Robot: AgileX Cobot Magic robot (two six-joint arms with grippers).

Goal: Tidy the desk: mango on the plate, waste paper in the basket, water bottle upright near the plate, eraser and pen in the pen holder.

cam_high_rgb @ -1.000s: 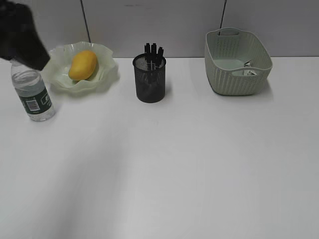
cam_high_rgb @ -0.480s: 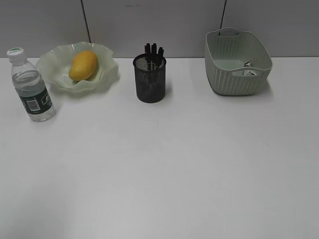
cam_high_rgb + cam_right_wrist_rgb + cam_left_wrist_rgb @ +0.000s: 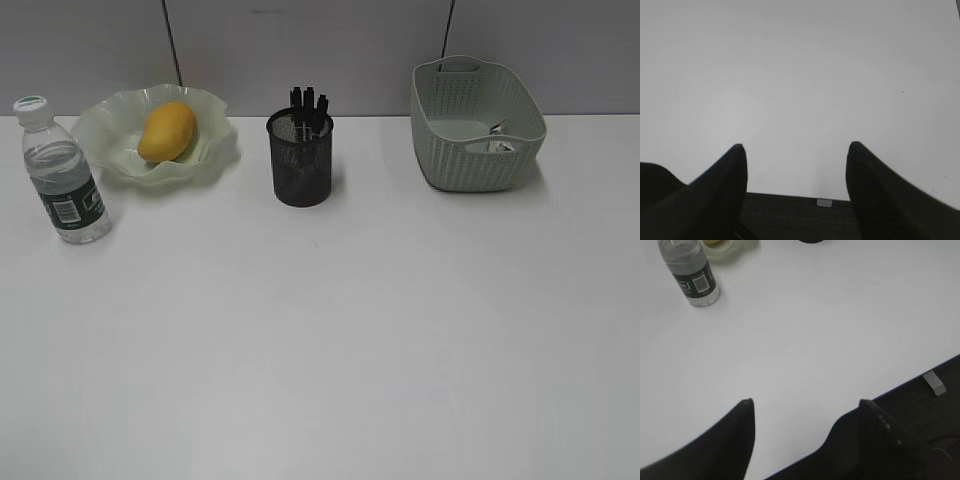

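Both pincers, left point(image 3: 805, 405) and right point(image 3: 797, 150), gape wide, empty, above bare table point(image 3: 350, 330); mango point(image 3: 166, 130) sits in plate point(image 3: 215, 150).

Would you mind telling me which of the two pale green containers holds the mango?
The wavy-rimmed plate at the left holds the mango; the woven basket at the right holds paper.

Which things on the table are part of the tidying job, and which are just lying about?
Part of the job:
mango
plate
bottle
pen holder
pens
basket
paper

Just lying about:
nothing that I can see
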